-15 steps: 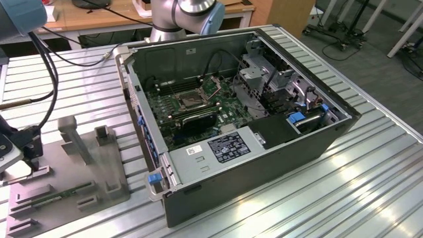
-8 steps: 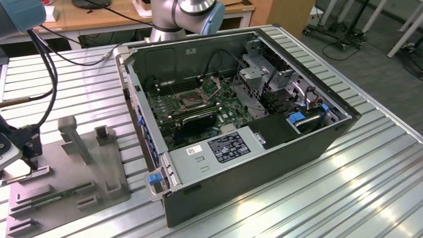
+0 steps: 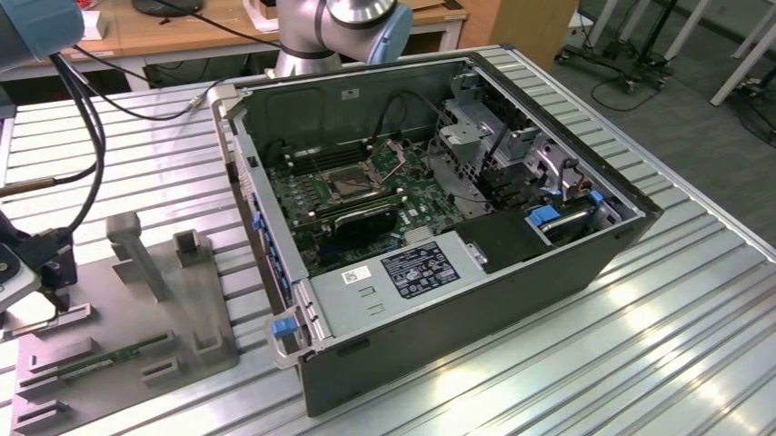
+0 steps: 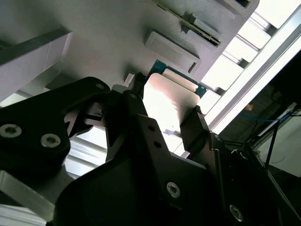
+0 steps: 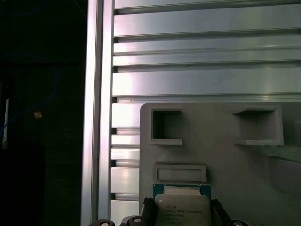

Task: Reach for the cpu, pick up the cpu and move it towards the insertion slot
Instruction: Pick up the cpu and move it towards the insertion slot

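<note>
You have one cpu and one gripper, and its two black jaws are clenched on two opposite edges of the cpu. The cpu is a thin flat square with a pale, shiny metal top and a green rim. It is at the matte gray fixture plate, just beside one raised rectangular block. The one insertion slot, a dark square in a silvery frame, lies well apart inside the open computer case on the ribbed aluminium table.
</note>
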Available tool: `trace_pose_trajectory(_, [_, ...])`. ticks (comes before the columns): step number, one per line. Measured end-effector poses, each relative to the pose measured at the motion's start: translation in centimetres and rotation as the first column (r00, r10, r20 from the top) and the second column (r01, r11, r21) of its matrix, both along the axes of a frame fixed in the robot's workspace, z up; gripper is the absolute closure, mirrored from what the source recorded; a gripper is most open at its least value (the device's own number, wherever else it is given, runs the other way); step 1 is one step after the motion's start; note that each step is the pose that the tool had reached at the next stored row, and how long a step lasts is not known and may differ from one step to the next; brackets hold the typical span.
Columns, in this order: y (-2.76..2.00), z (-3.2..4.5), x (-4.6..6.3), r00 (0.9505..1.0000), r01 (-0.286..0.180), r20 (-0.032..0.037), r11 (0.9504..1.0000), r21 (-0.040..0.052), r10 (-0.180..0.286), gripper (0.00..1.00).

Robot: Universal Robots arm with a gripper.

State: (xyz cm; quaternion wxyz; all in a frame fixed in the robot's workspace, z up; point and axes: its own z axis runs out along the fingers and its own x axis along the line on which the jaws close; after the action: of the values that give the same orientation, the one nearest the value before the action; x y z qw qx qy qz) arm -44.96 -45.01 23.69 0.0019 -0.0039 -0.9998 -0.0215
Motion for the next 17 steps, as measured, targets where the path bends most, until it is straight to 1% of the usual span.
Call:
trace_pose_trajectory(7, [0.00,0.43,0.0,1.0000,0.000,-0.0001,1.0000,0.0000,0.000,0.45])
trace_pose_trajectory(17, [0.00,1.49,0.0,1.0000,0.000,0.0000,1.0000,0.0001,0.000,0.45])
